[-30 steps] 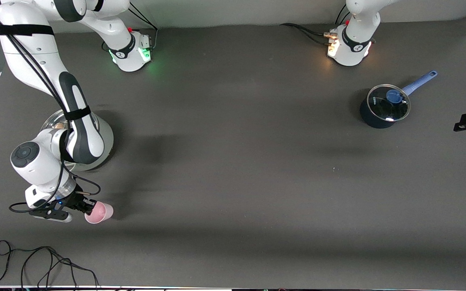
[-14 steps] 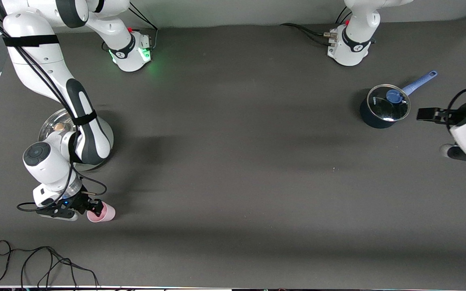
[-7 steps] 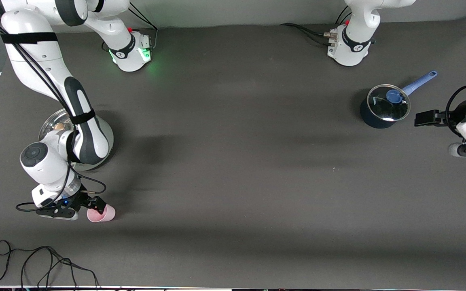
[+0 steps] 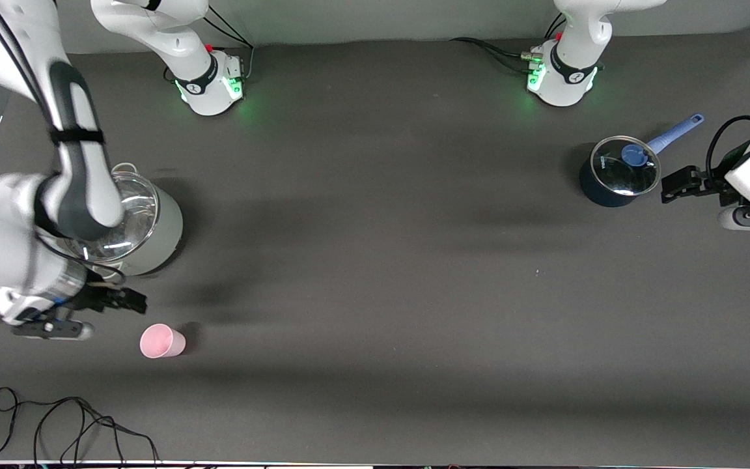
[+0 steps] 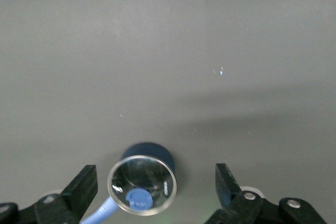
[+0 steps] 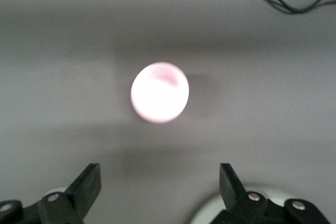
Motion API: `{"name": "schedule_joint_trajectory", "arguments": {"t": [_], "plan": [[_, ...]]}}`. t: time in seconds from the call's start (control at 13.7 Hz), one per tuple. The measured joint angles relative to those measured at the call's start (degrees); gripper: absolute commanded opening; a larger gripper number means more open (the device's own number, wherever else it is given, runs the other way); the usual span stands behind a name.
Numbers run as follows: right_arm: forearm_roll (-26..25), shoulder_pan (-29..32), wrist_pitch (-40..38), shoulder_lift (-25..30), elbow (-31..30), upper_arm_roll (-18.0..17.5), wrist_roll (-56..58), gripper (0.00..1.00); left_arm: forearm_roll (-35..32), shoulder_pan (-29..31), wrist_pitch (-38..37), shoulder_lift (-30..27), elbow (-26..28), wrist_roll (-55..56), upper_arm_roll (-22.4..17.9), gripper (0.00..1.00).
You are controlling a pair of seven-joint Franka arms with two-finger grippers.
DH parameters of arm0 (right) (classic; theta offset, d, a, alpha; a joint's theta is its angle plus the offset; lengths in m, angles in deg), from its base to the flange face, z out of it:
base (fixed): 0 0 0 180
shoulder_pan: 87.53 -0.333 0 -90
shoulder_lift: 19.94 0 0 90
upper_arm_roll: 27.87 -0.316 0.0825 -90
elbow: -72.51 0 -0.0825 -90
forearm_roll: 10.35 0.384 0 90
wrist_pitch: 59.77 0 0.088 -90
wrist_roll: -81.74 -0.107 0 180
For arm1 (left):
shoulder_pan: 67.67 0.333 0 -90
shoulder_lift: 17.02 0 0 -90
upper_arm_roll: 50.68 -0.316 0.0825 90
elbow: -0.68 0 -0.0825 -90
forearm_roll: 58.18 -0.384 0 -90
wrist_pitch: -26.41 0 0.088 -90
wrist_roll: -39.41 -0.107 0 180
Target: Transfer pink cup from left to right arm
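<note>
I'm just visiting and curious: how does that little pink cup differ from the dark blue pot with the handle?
The pink cup is small, pale and open-topped; the dark blue saucepan is larger and covered by a glass lid. The cup has no handle; the saucepan has a long light-blue one. The cup stands toward the right arm's end, the saucepan toward the left arm's. Both stand upright, ungripped.

Even, soft overhead light; one wrist view washed out and soft.

In the front view the dark table (image 4: 375, 260) is evenly lit, with broad faint shadows under the arms and a small shadow beside the pink cup (image 4: 161, 341). Green lamps glow at both arm bases, tinting the mat around them. The right arm (image 4: 69, 163) is smeared by motion blur. Glass lids on the big pot (image 4: 153, 221) and the small pan (image 4: 622, 170) catch bright glints. In the right wrist view the cup (image 6: 159, 92) is blown out to near white and out of focus.
</note>
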Motion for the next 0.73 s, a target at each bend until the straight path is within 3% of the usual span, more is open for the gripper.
{"name": "schedule_joint_trajectory", "arguments": {"t": [0.29, 0.44, 0.73], "plan": [[-0.04, -0.01, -23.3, 3.31, 14.39, 0.0, 0.0, 1.0, -3.36, 0.44, 0.97, 0.01, 0.39, -0.95, 0.16, 1.0], [-0.05, 0.05, -28.56, 5.75, 18.01, 0.05, 0.0, 1.0, -3.36, 0.65, 1.71, 0.03, 0.29, -1.47, 0.16, 1.0], [-0.16, 0.15, -33.69, 11.88, 18.06, 0.59, 0.01, 1.0, -2.21, 0.66, 2.5, 0.71, -0.15, -1.27, 0.52, 1.0]]}}
